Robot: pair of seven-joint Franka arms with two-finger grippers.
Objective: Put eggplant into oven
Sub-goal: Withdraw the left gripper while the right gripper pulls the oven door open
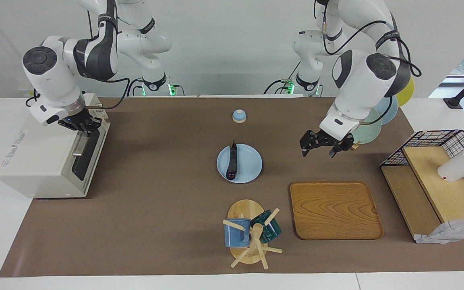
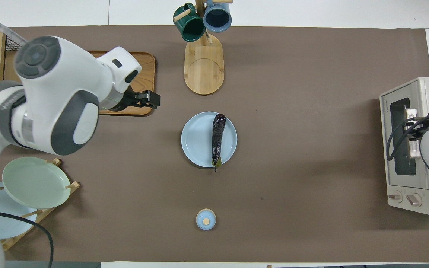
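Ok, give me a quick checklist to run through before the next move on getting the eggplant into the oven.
1. Eggplant lying free on the blue plate: ok.
2. Left gripper open, empty, raised over the mat beside the wooden tray: ok.
3. Right gripper shut at the oven handle: ok.
4. Oven door open enough to take the eggplant: not ok, it looks shut.
5. Whether the right gripper really clamps the handle: cannot tell.
6. Mat between plate and oven free of objects: ok.
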